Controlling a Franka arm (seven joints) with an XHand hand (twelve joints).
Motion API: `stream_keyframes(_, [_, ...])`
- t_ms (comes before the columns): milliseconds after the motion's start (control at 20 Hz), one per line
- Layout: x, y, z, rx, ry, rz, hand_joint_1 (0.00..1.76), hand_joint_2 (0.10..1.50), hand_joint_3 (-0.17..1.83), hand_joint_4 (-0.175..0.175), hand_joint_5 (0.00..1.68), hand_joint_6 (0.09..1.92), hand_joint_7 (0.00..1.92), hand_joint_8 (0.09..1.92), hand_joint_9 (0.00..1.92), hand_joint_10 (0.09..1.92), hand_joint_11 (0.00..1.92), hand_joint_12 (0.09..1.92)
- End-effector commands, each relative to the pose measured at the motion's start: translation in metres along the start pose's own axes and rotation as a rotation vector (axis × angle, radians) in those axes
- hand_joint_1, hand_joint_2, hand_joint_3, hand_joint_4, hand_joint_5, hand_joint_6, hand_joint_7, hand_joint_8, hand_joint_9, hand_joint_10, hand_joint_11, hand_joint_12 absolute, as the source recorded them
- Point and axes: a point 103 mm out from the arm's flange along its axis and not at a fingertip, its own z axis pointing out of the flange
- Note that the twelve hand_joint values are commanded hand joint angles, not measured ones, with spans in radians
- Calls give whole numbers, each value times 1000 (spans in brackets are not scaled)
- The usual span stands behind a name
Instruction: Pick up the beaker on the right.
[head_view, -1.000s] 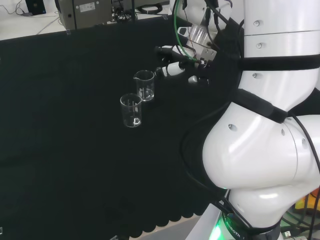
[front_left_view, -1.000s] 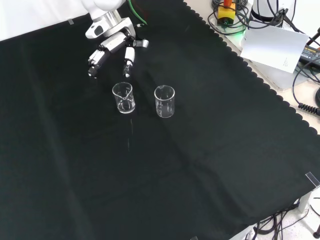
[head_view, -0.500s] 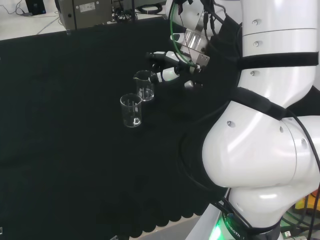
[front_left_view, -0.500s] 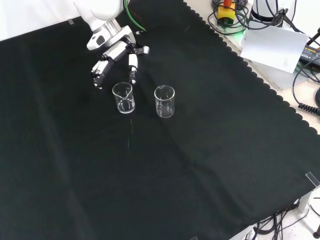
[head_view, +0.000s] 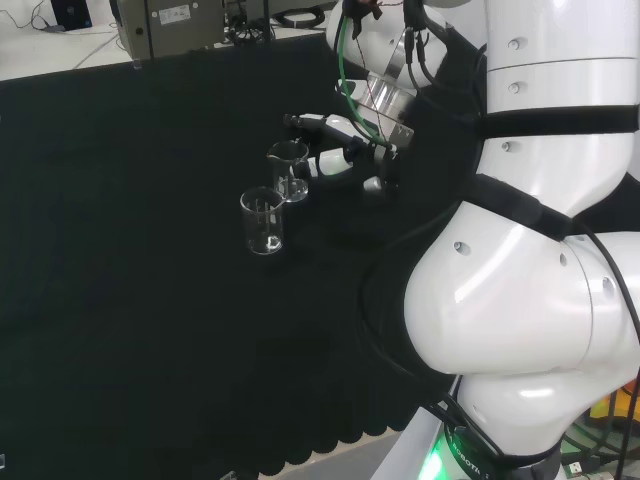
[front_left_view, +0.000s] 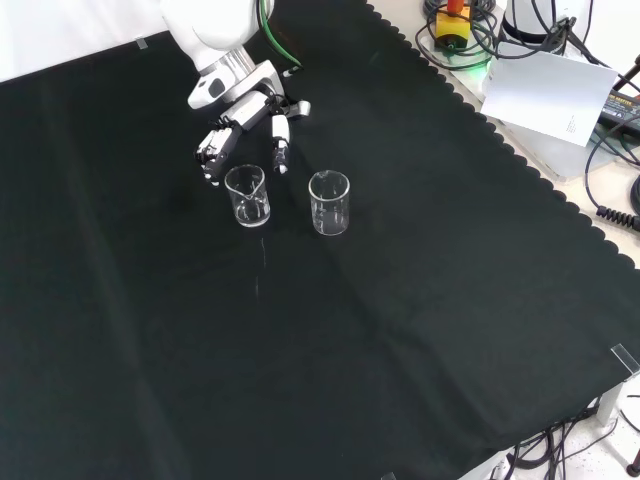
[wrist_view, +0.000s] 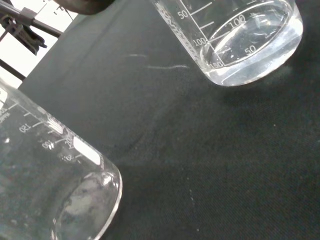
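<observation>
Two clear glass beakers stand on the black cloth. In the front view the hand (front_left_view: 248, 112) comes from the top and hovers just behind the left beaker (front_left_view: 247, 195); the right beaker (front_left_view: 329, 202) stands apart from it. Its fingers (front_left_view: 213, 158) are spread and nearly straight, one group to each side of the left beaker's rim, holding nothing. In the head view the hand (head_view: 345, 152) reaches left to the farther beaker (head_view: 288, 170), with the nearer beaker (head_view: 263, 221) below it. The wrist view has one beaker (wrist_view: 55, 190) very close and another beaker (wrist_view: 250, 42) beyond.
The arm's big white links (head_view: 520, 300) stand at the right of the head view. Off the cloth's scalloped edge (front_left_view: 520, 165) lie cables and a white sheet of paper (front_left_view: 548, 95). Grey equipment (head_view: 170, 25) sits behind the bench in the head view.
The hand has moved toward the beakers, down and right in the front view and left in the head view, and its fingers now flank the beaker nearest it. Both beakers stand unmoved.
</observation>
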Motion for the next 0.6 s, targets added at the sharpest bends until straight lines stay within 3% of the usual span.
stream_keyframes(50, [-7,6,8,-72,26,3,808,886,-175,-36,396,87,215,674,407,644,114,1403])
stream_keyframes(600, [-20,19,22,-117,98,-1,852,893,-175,-33,458,87,206,668,383,628,108,1396])
